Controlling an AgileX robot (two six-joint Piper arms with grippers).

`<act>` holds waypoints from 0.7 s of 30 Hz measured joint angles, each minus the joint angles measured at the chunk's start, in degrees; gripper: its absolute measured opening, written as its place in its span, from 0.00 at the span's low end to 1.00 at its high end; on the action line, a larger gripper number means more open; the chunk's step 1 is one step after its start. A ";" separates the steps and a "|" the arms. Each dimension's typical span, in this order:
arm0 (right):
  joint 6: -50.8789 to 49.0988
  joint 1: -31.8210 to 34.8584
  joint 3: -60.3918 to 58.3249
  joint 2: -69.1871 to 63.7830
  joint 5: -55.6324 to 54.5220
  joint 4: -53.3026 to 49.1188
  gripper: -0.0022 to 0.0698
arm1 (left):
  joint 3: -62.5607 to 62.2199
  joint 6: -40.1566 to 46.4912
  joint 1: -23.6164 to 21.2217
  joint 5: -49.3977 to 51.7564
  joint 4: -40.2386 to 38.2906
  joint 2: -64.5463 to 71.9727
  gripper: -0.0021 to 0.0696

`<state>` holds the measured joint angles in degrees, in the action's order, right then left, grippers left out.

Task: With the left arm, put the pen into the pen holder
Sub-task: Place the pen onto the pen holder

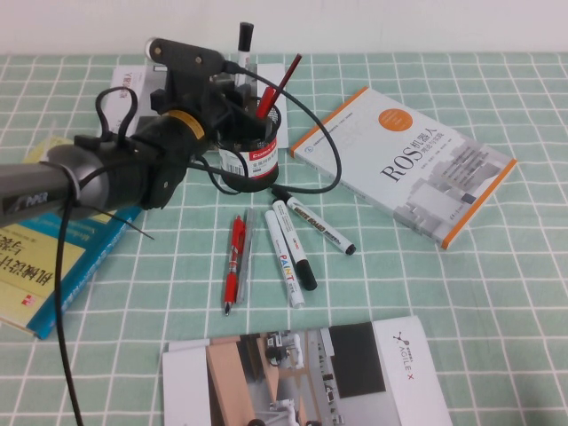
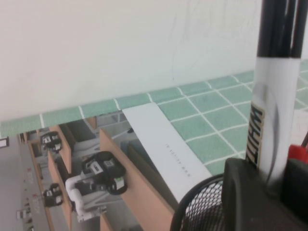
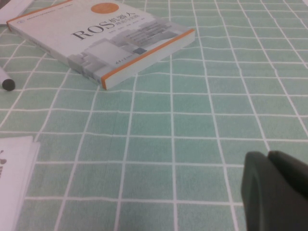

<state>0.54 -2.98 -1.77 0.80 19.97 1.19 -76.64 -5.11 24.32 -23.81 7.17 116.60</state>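
My left gripper (image 1: pixel 238 84) is shut on the pen (image 1: pixel 243 40), a white-barrelled marker with a black cap, and holds it upright over the pen holder (image 1: pixel 256 155). In the left wrist view the pen (image 2: pixel 266 110) stands between the black fingers (image 2: pixel 245 192) of the left gripper (image 2: pixel 269 180), above the holder's black mesh rim (image 2: pixel 202 204). A red pen (image 1: pixel 280 82) leans inside the holder. The pen's lower end is hidden by the gripper. My right gripper (image 3: pixel 276 190) is shut and empty, low over bare tablecloth, and just shows at the bottom right corner of the high view.
Loose on the cloth in front of the holder lie a red pen (image 1: pixel 234 259), a "PAINT" marker (image 1: pixel 284 259) and two black-capped white markers (image 1: pixel 314 222). A ROS book (image 1: pixel 404 160) lies at the right, a blue-and-yellow book (image 1: pixel 44 266) at the left, and a brochure (image 1: pixel 302 373) at the front.
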 joint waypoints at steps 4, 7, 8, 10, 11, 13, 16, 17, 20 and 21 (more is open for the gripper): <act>0.00 0.00 0.00 0.00 0.00 0.00 0.00 | 0.00 0.41 0.00 0.91 0.00 0.38 0.21; 0.00 0.00 0.00 0.00 0.00 0.00 0.00 | 0.00 0.54 0.00 1.19 0.00 0.51 0.32; 0.00 0.00 0.00 0.00 0.00 0.00 0.00 | 0.00 0.65 0.00 1.19 0.00 0.60 0.37; 0.00 0.00 0.00 0.00 0.00 0.00 0.00 | 0.00 1.07 0.00 1.41 0.00 0.60 0.43; 0.00 0.00 0.00 0.00 0.00 0.00 0.00 | 0.00 1.51 0.00 1.41 0.00 0.60 0.46; 0.00 0.00 0.00 0.00 0.00 0.00 0.00 | 0.00 2.37 0.00 1.46 -0.36 0.60 0.49; 0.00 0.00 0.00 0.00 0.00 0.00 0.00 | 0.00 4.16 0.00 3.87 -1.76 -0.16 0.50; 0.00 0.00 0.00 0.00 0.00 0.00 0.00 | 0.00 4.69 0.00 5.44 -2.04 -1.00 0.50; 0.00 0.00 0.00 0.00 0.00 0.00 0.00 | 0.00 5.88 0.00 10.75 -2.54 -4.88 0.49; 0.00 0.00 0.00 0.00 0.00 0.00 0.00 | 0.00 5.94 0.00 12.95 -2.69 -6.76 0.46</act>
<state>0.54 -2.98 -1.77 0.80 19.97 1.19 -76.64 0.83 24.32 -10.87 4.48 109.85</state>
